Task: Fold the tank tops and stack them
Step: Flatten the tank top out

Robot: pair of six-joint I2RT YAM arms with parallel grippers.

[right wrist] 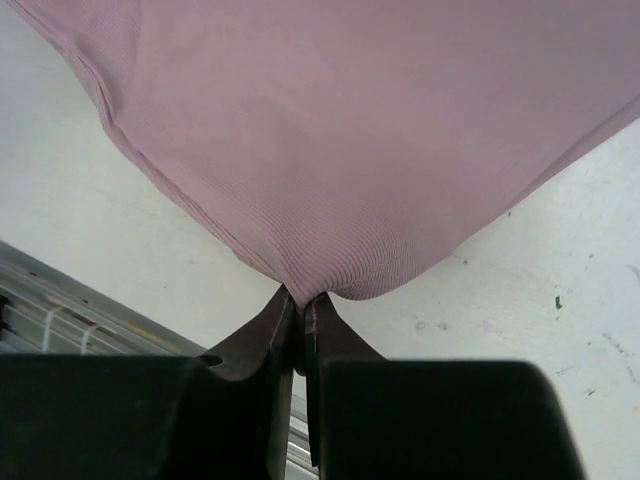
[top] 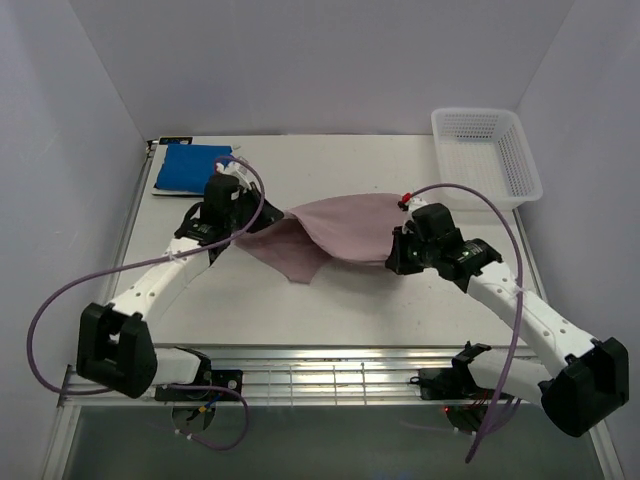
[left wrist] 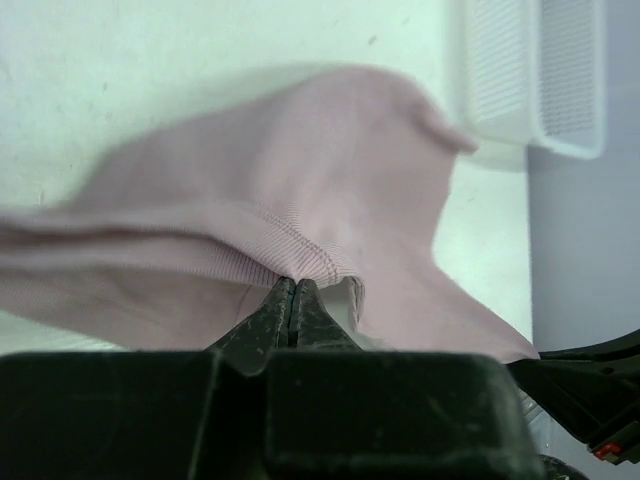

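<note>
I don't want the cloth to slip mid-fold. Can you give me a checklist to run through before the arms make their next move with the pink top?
1. Left gripper shut on the hem of the pink top: ok.
2. Right gripper shut on its edge: ok.
3. Cloth spread between them without a twist: cannot tell; a flap hangs near the left gripper.
4. Bare table in front for laying it down: ok.
5. Blue top folded at the far left corner, ready to stack on: ok.
6. Basket apart from the cloth: ok.
</note>
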